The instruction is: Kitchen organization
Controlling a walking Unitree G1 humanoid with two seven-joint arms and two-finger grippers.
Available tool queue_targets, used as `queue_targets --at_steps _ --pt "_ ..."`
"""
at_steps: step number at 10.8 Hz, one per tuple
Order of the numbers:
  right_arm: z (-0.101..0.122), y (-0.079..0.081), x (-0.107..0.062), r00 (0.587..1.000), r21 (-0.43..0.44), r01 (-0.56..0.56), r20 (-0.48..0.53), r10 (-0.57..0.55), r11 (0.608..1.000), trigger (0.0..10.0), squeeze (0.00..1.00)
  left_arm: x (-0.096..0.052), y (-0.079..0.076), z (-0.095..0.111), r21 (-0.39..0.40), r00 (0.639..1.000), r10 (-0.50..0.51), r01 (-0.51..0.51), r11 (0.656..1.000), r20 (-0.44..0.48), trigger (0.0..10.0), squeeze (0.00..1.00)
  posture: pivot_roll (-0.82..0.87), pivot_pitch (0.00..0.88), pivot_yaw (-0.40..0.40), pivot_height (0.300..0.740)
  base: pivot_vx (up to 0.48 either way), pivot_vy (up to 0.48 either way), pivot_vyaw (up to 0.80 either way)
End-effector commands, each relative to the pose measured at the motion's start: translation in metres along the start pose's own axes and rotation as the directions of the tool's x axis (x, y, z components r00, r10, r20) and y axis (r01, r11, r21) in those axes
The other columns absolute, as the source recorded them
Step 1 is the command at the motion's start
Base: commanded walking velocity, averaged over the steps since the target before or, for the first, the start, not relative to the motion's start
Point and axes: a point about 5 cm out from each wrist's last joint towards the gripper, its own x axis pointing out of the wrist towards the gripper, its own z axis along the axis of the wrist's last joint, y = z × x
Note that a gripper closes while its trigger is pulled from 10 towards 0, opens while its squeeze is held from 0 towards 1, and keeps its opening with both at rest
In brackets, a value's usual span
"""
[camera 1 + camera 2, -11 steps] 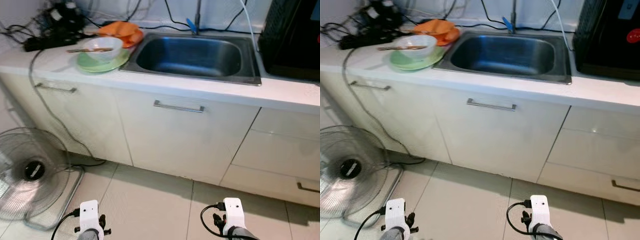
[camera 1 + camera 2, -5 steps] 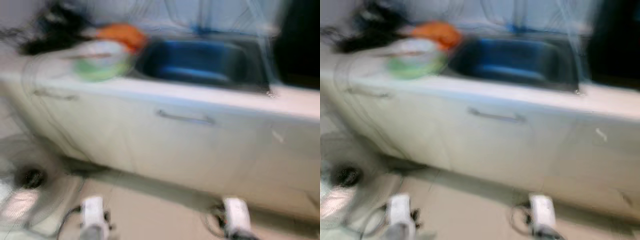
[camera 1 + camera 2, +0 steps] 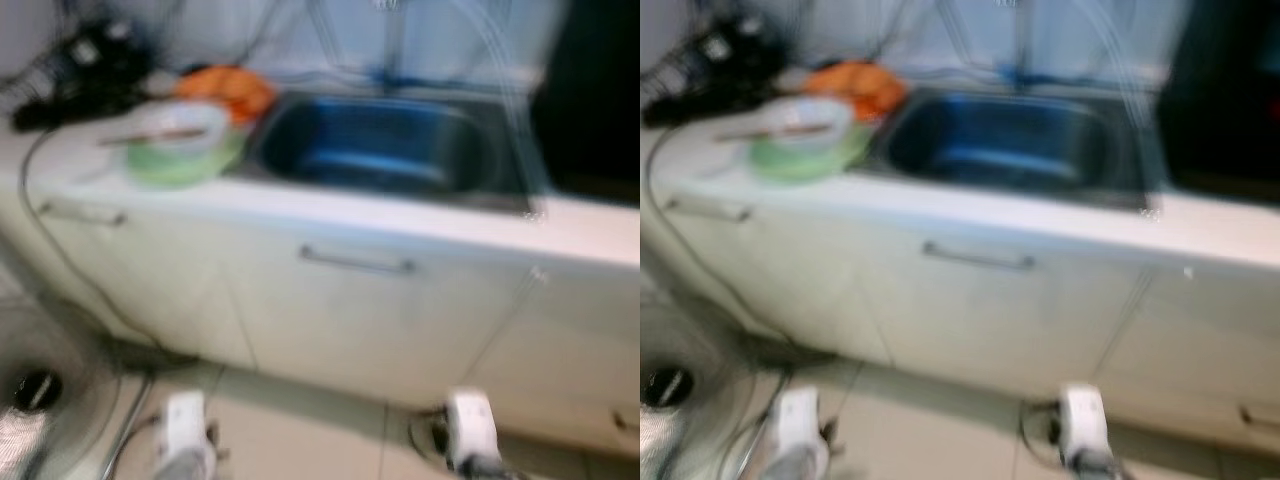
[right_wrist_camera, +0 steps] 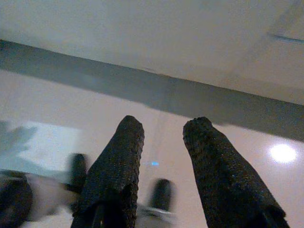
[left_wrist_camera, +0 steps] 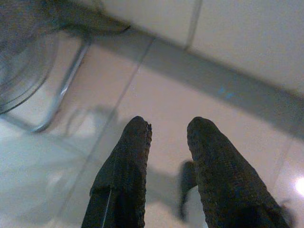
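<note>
Low over floor tiles, left gripper [image 5: 168,130] parted, right gripper [image 4: 164,130] parted, sink [image 3: 385,145] well above.

white cabinets [image 3: 360,310] stand on pale tiled floor [image 5: 156,109].

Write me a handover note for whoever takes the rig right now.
Left hand and right hand: both open, empty, hanging low over the floor tiles.
Things: bowl sits on the green plate on the counter, left of the sink; orange item behind them. A fan stands on the floor to the left.
Done: nothing handled.
Left: everything. Head views are blurred.
</note>
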Motion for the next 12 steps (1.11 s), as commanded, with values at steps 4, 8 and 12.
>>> queue_targets --at_steps 4,8,12 --pt "-0.006 -0.008 -0.003 0.999 -0.02 0.016 -0.029 -0.016 1.0 10.0 0.0 0.002 -0.01 0.007 -0.004 0.998 -0.055 0.055 0.998 0.029 10.0 0.0 0.04 0.0 0.065 0.74 0.159 0.0 -0.29" --pt "-0.006 -0.009 -0.003 0.999 -0.024 0.024 -0.033 -0.024 0.999 10.0 0.0 0.002 -0.013 0.009 0.011 0.996 -0.084 0.084 0.996 0.029 10.0 0.0 0.04 0.0 0.066 0.74 0.0 0.0 0.0" --pt "-0.006 -0.02 -0.007 0.997 -0.025 0.07 0.021 -0.07 0.997 10.0 0.0 0.002 -0.011 0.016 0.014 0.994 -0.047 0.046 0.999 0.1 10.0 0.0 0.04 0.0 0.065 0.74 0.0 0.0 0.0"
